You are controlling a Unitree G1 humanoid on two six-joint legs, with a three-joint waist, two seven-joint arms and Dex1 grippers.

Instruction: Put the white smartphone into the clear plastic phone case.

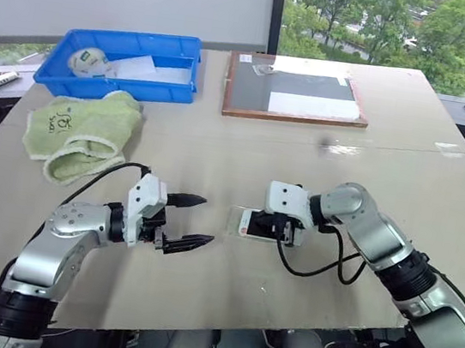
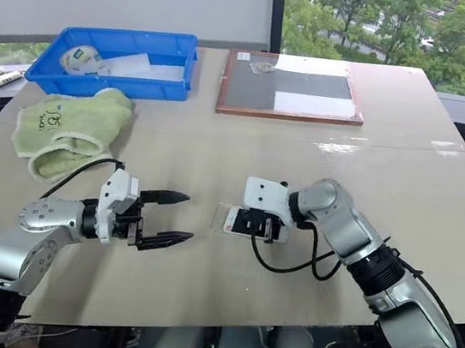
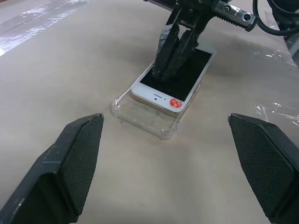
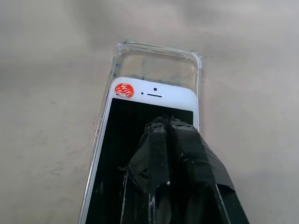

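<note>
white smartphone (image 4: 149, 100) short of clear plastic phone case (image 4: 156, 58) end

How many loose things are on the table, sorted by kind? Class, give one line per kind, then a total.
Phones: 1, the white smartphone
Phone cases: 1, the clear case
Towels: 1, the green towel
Bins: 1, the blue bin
Boards: 1, the wood-framed board
Total: 5

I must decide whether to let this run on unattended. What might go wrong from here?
The white smartphone lies only partly in the clear plastic phone case, one case end bare. The shut right gripper pressing its screen might push both along the table. The open left gripper isn't bracing the case.
</note>
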